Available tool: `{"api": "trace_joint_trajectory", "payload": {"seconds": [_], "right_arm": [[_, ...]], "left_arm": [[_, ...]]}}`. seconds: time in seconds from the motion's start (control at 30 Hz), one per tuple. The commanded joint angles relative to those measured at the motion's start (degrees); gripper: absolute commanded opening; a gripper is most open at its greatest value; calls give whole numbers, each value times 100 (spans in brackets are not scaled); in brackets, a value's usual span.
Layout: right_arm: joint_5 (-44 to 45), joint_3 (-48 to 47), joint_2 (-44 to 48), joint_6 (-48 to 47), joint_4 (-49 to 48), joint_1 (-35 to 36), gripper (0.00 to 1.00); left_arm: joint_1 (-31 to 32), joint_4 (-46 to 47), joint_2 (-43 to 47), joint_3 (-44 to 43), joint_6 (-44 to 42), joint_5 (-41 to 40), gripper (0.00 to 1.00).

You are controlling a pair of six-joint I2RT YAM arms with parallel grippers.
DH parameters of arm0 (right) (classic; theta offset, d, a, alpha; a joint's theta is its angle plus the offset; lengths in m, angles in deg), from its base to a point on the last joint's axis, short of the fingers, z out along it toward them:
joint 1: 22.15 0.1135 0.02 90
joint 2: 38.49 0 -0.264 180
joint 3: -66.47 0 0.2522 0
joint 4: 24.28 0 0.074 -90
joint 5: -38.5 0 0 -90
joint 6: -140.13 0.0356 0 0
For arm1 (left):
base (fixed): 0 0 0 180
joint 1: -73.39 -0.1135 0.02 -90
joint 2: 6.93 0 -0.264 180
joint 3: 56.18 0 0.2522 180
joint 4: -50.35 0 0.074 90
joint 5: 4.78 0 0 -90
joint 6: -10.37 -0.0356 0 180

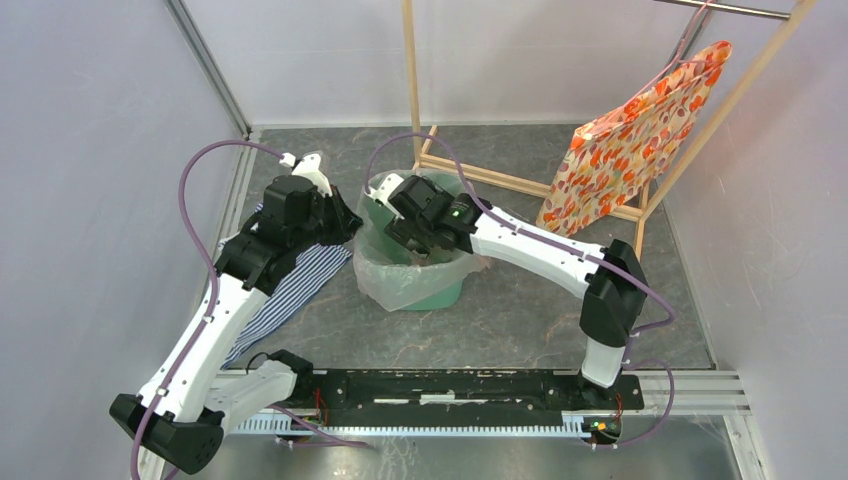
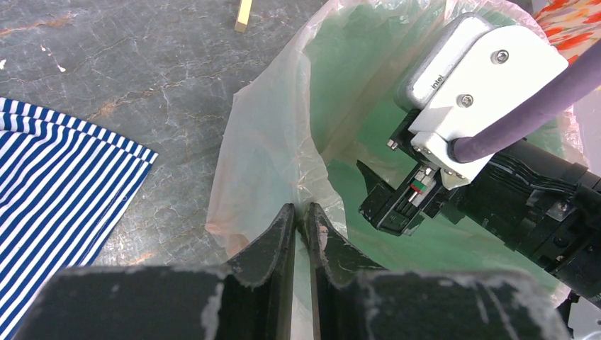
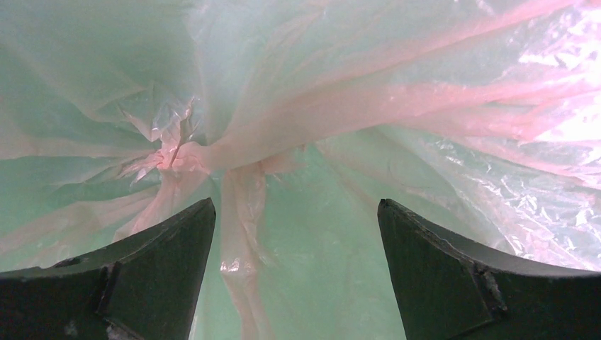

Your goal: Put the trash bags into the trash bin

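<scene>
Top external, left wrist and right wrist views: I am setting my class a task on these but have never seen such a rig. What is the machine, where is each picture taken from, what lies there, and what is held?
It is a robot with two white-and-black arms bolted to a table's near edge. The top external view looks down from above and behind them; each wrist view looks along one arm's own fingers. On the dark grey table stand a mint-green plastic bin and a wooden frame with an orange floral bag hanging on it; a blue-white striped cloth lies flat. A pale-pink translucent plastic bag lines the bin, its edge draped over the rim. The left gripper is shut on that edge. The right gripper reaches inside the bin, open, holding nothing.
</scene>
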Motion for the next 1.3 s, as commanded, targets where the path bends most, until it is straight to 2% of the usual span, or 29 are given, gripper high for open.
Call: {"api": "trace_joint_trajectory", "payload": {"seconds": [0.0, 0.2, 0.43, 0.9, 1.07, 1.27], "right_arm": [[-140, -288, 313, 252, 91, -18, 92], [-559, -513, 517, 390, 67, -22, 92], [-660, -579, 775, 483, 8, -24, 92], [-887, -441, 1671, 839, -549, -22, 94], [-825, 64, 2260, 1022, -989, -23, 98], [-637, 735, 3058, 1283, -1471, -24, 98]], "left_arm": [[3, -2, -20, 40, -198, 10, 18], [3, -8, -8, 15, -180, -5, 20], [2, -2, 48, -78, -124, -43, 24], [-1, 85, 337, -479, 43, -505, 46], [1, 119, 614, -604, -18, -737, 57], [-2, 258, 720, -738, -183, -438, 71]]}}
